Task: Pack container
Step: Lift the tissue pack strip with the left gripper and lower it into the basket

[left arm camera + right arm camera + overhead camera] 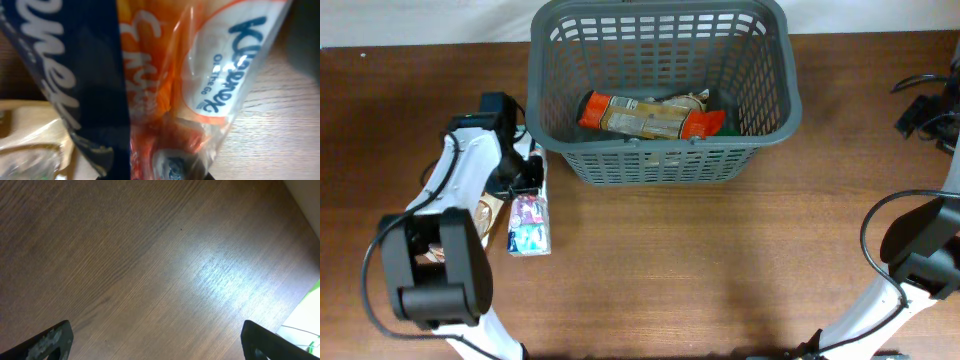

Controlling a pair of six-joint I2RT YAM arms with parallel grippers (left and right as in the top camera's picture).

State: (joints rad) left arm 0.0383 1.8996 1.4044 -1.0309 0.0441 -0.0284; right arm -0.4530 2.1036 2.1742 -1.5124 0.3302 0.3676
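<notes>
"Kleenex" and small "On the Go" on white oval label [220,47] of tissue packet [150,85], upper right, partial "Kleenex" on dark blue band [75,85], left

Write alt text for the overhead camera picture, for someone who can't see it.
A large dark grey slotted plastic basket sits at the far side of a brown wooden table, holding an orange and tan snack packet. The white and black left arm reaches down over small colourful packets lying left of the basket.

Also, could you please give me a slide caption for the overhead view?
Left gripper at tissue packs beside the grey basket holding snack packets.
</notes>
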